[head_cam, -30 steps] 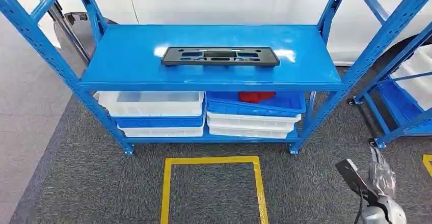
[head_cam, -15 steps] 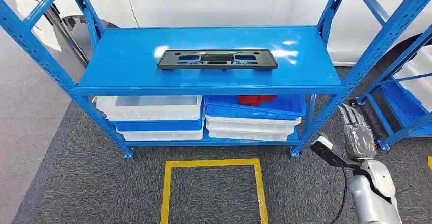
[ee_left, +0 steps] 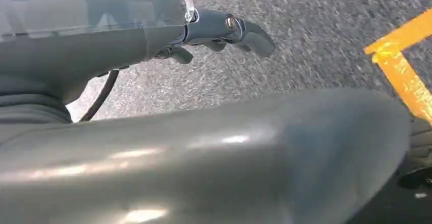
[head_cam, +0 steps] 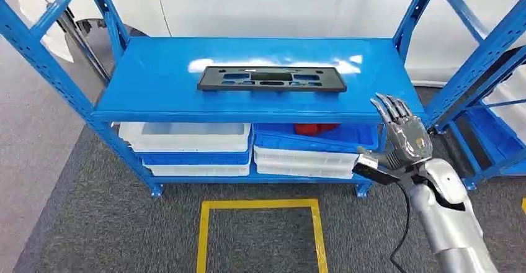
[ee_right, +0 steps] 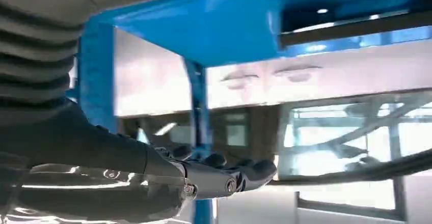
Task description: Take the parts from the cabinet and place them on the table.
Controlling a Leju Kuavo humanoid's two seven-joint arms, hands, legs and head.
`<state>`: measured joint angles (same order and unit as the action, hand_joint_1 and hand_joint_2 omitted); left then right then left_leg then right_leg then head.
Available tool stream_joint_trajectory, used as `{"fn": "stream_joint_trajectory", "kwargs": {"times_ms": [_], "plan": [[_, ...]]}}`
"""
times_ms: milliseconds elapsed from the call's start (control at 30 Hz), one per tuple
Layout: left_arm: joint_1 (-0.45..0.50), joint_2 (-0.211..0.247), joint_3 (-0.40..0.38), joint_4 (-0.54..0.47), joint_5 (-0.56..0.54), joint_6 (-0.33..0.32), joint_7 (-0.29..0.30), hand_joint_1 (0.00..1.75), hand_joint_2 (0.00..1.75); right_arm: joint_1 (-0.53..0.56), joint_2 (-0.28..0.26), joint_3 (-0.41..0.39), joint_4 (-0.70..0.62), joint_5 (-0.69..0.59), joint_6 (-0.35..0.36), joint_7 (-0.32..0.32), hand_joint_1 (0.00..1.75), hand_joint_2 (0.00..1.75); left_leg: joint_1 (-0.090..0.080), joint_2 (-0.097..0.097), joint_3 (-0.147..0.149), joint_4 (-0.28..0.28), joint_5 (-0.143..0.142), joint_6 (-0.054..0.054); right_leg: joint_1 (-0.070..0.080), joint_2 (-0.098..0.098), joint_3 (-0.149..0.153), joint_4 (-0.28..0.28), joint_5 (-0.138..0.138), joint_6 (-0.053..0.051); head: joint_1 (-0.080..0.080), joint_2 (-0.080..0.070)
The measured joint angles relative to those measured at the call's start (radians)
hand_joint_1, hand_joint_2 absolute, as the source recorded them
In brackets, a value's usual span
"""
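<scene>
A long black plastic part (head_cam: 271, 79) with cut-out slots lies flat on the middle shelf of the blue cabinet (head_cam: 155, 87). My right hand (head_cam: 403, 138) is raised in front of the shelf's right end, fingers stretched out and apart, holding nothing, a good way right of the part. In the right wrist view the same right hand (ee_right: 204, 175) reaches out flat toward a blue upright (ee_right: 196, 107). My left hand (ee_left: 224, 30) hangs over the grey carpet with its fingers loosely curled and nothing in them.
White bins (head_cam: 186, 138) and blue bins (head_cam: 313, 138) fill the lower shelf, one with a red thing (head_cam: 313, 128) inside. A yellow taped square (head_cam: 260, 223) marks the carpet before the cabinet. Another blue rack (head_cam: 496, 118) stands at right. A white car (head_cam: 279, 3) is behind.
My right hand has risen from low at the right up to the shelf's right front corner, moving left. The camera has shifted a little.
</scene>
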<state>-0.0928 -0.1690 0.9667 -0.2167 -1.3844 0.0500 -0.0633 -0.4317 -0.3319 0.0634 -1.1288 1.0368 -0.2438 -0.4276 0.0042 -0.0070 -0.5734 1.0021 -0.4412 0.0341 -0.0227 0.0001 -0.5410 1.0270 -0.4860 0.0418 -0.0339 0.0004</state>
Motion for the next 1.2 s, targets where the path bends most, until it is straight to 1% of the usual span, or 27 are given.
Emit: {"fn": "stream_joint_trajectory", "kwargs": {"times_ms": [33, 133, 167, 200, 233, 300, 333, 367, 400, 467, 500, 533, 567, 633, 667, 700, 733, 800, 833, 867, 900, 967, 1033, 1067, 1133, 1167, 1200], "plan": [[-0.001, 0.0, 0.0, 0.0, 0.001, 0.0, -0.003, 0.0, 0.0, -0.007, -0.007, 0.025, -0.009, -0.002, -0.001, 0.003, 0.0, 1.75, -0.001, 0.0, 0.006, -0.002, -0.003, 0.004, 0.0, 0.0, -0.014, 0.031, -0.014, 0.002, 0.0, 0.0], [-0.002, -0.001, 0.0, 0.0, 0.003, -0.003, -0.006, 0.0, 0.0, -0.004, -0.026, 0.087, -0.031, -0.002, -0.001, 0.018, 0.0, 1.75, -0.005, 0.0, 0.017, 0.0, -0.011, 0.013, 0.001, 0.0, -0.147, 0.25, -0.103, 0.008, 0.0, 0.0], [-0.001, -0.001, 0.0, 0.0, 0.003, -0.003, -0.006, 0.0, 0.0, 0.0, -0.031, 0.105, -0.037, -0.001, -0.001, 0.023, 0.0, 1.75, -0.006, -0.001, 0.021, 0.001, -0.016, 0.014, 0.001, 0.0, -0.183, 0.293, -0.109, 0.01, 0.0, 0.0], [0.001, 0.0, 0.0, 0.0, 0.003, -0.004, -0.006, 0.0, 0.0, 0.003, -0.037, 0.125, -0.046, 0.001, -0.001, 0.024, 0.0, 1.75, -0.007, -0.002, 0.028, 0.001, -0.022, 0.013, 0.001, 0.0, -0.197, 0.286, -0.085, 0.008, 0.0, 0.0], [0.001, 0.0, 0.0, 0.0, 0.003, -0.006, -0.006, 0.0, 0.0, 0.003, -0.041, 0.142, -0.054, 0.001, -0.001, 0.024, 0.0, 1.75, -0.007, -0.003, 0.036, 0.001, -0.029, 0.013, 0.001, 0.0, -0.187, 0.238, -0.041, 0.004, 0.0, 0.0], [-0.001, -0.001, 0.0, 0.0, 0.003, -0.007, -0.006, 0.0, 0.0, -0.002, -0.054, 0.166, -0.068, 0.003, 0.001, 0.026, 0.0, 1.75, -0.009, -0.006, 0.059, 0.001, -0.045, 0.008, 0.002, 0.0, -0.125, 0.06, 0.084, -0.008, 0.0, 0.0], [0.001, -0.002, 0.0, 0.001, 0.003, -0.008, -0.008, 0.0, 0.0, -0.008, -0.058, 0.179, -0.071, 0.005, 0.004, 0.027, 0.0, 1.75, -0.009, -0.005, 0.06, 0.0, -0.053, 0.004, 0.007, 0.0, -0.103, 0.009, 0.101, -0.016, 0.0, 0.0], [-0.001, -0.002, 0.0, 0.003, 0.003, -0.009, -0.008, 0.0, 0.0, -0.015, -0.06, 0.19, -0.071, 0.008, 0.008, 0.031, 0.0, 1.75, -0.011, -0.006, 0.06, 0.004, -0.056, -0.002, 0.017, -0.002, -0.111, -0.01, 0.06, -0.018, 0.0, 0.0], [-0.004, -0.002, 0.0, 0.003, 0.003, -0.009, -0.008, 0.0, 0.0, -0.021, -0.061, 0.201, -0.074, 0.01, 0.015, 0.035, 0.0, 1.75, -0.011, -0.006, 0.057, 0.004, -0.061, -0.01, 0.017, 0.001, -0.109, -0.003, 0.087, -0.028, 0.0, 0.0], [-0.004, -0.002, 0.0, 0.004, 0.003, -0.012, -0.009, 0.0, 0.0, -0.036, -0.068, 0.227, -0.079, 0.011, 0.021, 0.038, 0.0, 1.75, -0.013, -0.003, 0.071, 0.007, -0.062, -0.021, 0.017, 0.002, -0.104, -0.009, 0.081, -0.038, 0.0, 0.0], [-0.007, 0.0, 0.0, 0.004, 0.003, -0.012, -0.009, 0.0, 0.0, -0.045, -0.069, 0.245, -0.082, 0.012, 0.024, 0.038, 0.0, 1.75, -0.014, -0.002, 0.07, 0.01, -0.076, -0.027, 0.008, 0.003, -0.09, -0.018, 0.084, -0.044, 0.0, 0.0], [-0.007, 0.0, 0.0, 0.004, 0.003, -0.013, -0.009, 0.0, 0.0, -0.054, -0.072, 0.253, -0.085, 0.013, 0.025, 0.039, 0.0, 1.75, -0.011, -0.001, 0.066, 0.034, -0.089, -0.032, 0.007, 0.002, -0.082, -0.021, 0.081, -0.047, 0.0, 0.0], [-0.008, 0.0, 0.0, 0.005, 0.003, -0.013, -0.009, 0.0, 0.0, -0.064, -0.072, 0.265, -0.086, 0.013, 0.025, 0.04, 0.0, 1.75, -0.009, 0.0, 0.039, 0.093, -0.119, -0.039, 0.007, 0.001, -0.078, -0.021, 0.078, -0.052, 0.0, 0.0], [-0.009, 0.0, 0.0, 0.005, 0.003, -0.013, -0.009, 0.0, 0.0, -0.066, -0.072, 0.288, -0.088, 0.014, 0.021, 0.056, 0.0, 1.75, -0.001, 0.0, -0.049, 0.246, -0.184, -0.047, 0.008, 0.0, -0.074, -0.021, 0.072, -0.055, 0.0, 0.0], [-0.008, 0.0, 0.0, 0.006, 0.003, -0.013, -0.009, 0.0, 0.0, -0.062, -0.074, 0.299, -0.09, 0.016, 0.018, 0.063, 0.0, 1.75, 0.0, 0.0, -0.086, 0.302, -0.199, -0.05, 0.008, 0.0, -0.073, -0.02, 0.069, -0.055, 0.0, 0.0], [-0.005, 0.0, 0.0, 0.006, 0.003, -0.014, -0.009, 0.0, 0.0, -0.056, -0.077, 0.308, -0.095, 0.017, 0.016, 0.07, 0.0, 1.75, 0.002, 0.0, -0.106, 0.315, -0.189, -0.052, 0.008, 0.0, -0.069, -0.02, 0.066, -0.054, 0.0, 0.0], [-0.003, 0.0, 0.0, 0.006, 0.003, -0.014, -0.009, 0.0, 0.0, -0.05, -0.08, 0.317, -0.098, 0.018, 0.015, 0.073, 0.0, 1.75, 0.005, 0.0, -0.102, 0.279, -0.153, -0.051, 0.008, 0.001, -0.064, -0.02, 0.063, -0.052, 0.0, 0.0], [-0.003, 0.0, 0.0, 0.006, 0.003, -0.014, -0.009, 0.0, 0.0, -0.045, -0.09, 0.328, -0.107, 0.019, 0.014, 0.079, 0.0, 1.75, 0.008, 0.0, -0.041, 0.109, -0.035, -0.049, 0.006, 0.001, -0.05, -0.02, 0.055, -0.047, 0.0, 0.0], [-0.003, 0.0, 0.0, 0.007, 0.003, -0.014, -0.009, 0.0, 0.0, -0.046, -0.095, 0.332, -0.11, 0.018, 0.013, 0.079, 0.0, 1.75, 0.008, 0.001, -0.018, 0.034, 0.012, -0.046, 0.006, 0.002, -0.047, -0.02, 0.051, -0.043, 0.0, 0.0], [-0.003, 0.0, 0.0, 0.008, 0.003, -0.014, -0.009, 0.0, 0.0, -0.047, -0.098, 0.338, -0.112, 0.017, 0.014, 0.079, 0.0, 1.75, 0.002, 0.001, -0.017, 0.022, -0.013, -0.041, 0.009, 0.002, -0.045, -0.019, 0.051, -0.039, 0.0, 0.0], [-0.005, 0.0, 0.0, 0.008, 0.003, -0.014, -0.009, 0.0, 0.0, -0.055, -0.105, 0.346, -0.111, 0.009, 0.021, 0.079, 0.0, 1.75, -0.001, 0.002, -0.016, 0.014, -0.015, -0.032, 0.01, 0.004, -0.052, -0.018, 0.051, -0.031, 0.0, 0.0], [-0.003, 0.0, 0.0, 0.008, 0.003, -0.013, -0.009, 0.0, 0.0, -0.075, -0.117, 0.362, -0.11, -0.007, 0.027, 0.077, 0.0, 1.75, -0.005, 0.0, -0.016, 0.014, -0.001, -0.019, 0.009, 0.004, -0.05, -0.022, 0.052, -0.016, 0.0, 0.0], [-0.005, -0.001, 0.0, 0.008, 0.003, -0.013, -0.009, 0.0, 0.0, -0.105, -0.126, 0.375, -0.106, -0.021, 0.037, 0.077, 0.0, 1.75, 0.002, 0.002, -0.007, -0.004, 0.013, -0.002, 0.004, 0.002, -0.051, -0.015, 0.041, -0.005, 0.0, 0.0], [-0.006, -0.001, 0.0, 0.008, 0.003, -0.011, -0.009, 0.0, 0.0, -0.121, -0.129, 0.383, -0.102, -0.027, 0.039, 0.077, 0.0, 1.75, 0.001, 0.002, -0.007, -0.005, 0.013, 0.002, 0.003, 0.001, -0.069, 0.025, 0.011, -0.004, 0.0, 0.0], [-0.007, -0.001, 0.0, 0.008, 0.004, -0.011, -0.009, 0.0, 0.0, -0.14, -0.13, 0.402, -0.091, -0.031, 0.04, 0.075, 0.0, 1.75, -0.003, 0.003, -0.007, -0.005, 0.012, 0.007, 0.003, 0.001, -0.144, 0.185, -0.066, 0.001, 0.0, 0.0], [-0.007, -0.001, 0.0, 0.008, 0.004, -0.011, -0.008, 0.0, 0.0, -0.142, -0.13, 0.412, -0.084, -0.032, 0.039, 0.075, 0.0, 1.75, -0.005, 0.003, -0.008, -0.005, 0.011, 0.008, 0.002, 0.001, -0.183, 0.265, -0.092, 0.004, 0.0, 0.0], [-0.005, -0.001, 0.0, 0.008, 0.005, -0.011, -0.008, 0.0, 0.0, -0.14, -0.13, 0.419, -0.081, -0.032, 0.035, 0.076, 0.0, 1.75, -0.007, 0.002, -0.007, -0.004, 0.011, 0.009, 0.002, 0.001, -0.202, 0.302, -0.093, 0.005, 0.0, 0.0]]}}
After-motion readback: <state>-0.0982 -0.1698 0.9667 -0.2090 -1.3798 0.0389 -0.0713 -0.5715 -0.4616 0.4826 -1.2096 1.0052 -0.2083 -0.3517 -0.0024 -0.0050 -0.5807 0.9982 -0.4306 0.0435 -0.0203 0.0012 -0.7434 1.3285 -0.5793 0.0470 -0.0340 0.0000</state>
